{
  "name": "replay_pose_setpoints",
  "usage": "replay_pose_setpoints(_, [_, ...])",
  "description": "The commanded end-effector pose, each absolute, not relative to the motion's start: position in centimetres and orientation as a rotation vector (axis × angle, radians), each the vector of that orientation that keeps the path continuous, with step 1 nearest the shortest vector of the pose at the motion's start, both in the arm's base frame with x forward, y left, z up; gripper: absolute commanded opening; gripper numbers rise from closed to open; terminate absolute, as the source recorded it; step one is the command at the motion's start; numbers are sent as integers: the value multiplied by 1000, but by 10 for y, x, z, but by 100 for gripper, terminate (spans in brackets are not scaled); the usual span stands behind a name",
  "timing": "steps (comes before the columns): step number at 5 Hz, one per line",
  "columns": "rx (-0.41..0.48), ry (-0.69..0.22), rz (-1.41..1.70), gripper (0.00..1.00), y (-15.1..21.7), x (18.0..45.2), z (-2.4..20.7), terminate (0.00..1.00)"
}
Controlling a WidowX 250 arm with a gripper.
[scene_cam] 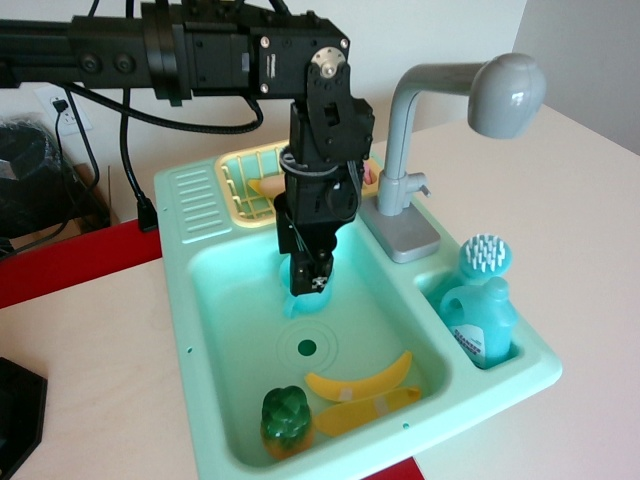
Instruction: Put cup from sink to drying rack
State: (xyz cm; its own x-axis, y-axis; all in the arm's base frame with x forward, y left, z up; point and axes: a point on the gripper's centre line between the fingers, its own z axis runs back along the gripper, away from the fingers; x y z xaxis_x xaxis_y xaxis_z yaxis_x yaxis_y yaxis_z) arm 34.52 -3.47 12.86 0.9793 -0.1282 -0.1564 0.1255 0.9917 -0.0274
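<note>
Gripper (311, 285) hung low in the sink (200, 300) basin, fingers seemingly clenched on the cup (300, 303), mostly hidden beneath. Cup was still in the basin; lift and move to drying rack (245, 185) remained, by my judgement.

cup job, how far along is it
Nothing looks finished yet: the cup is still down in the sink, near the basin's back wall. In hand: the claw is lowered onto it, mostly hiding it; whether the grip has closed cannot be told. Left: lifting the cup out and setting it in the drying rack behind the basin.
</note>
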Motion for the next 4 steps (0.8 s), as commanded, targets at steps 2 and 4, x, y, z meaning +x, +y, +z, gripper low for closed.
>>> replay_pose_setpoints(2, [-14,158,-100,100,-31,350,126,0])
replay_pose_setpoints(4, [2,192,-100,100,-34,360,111,0])
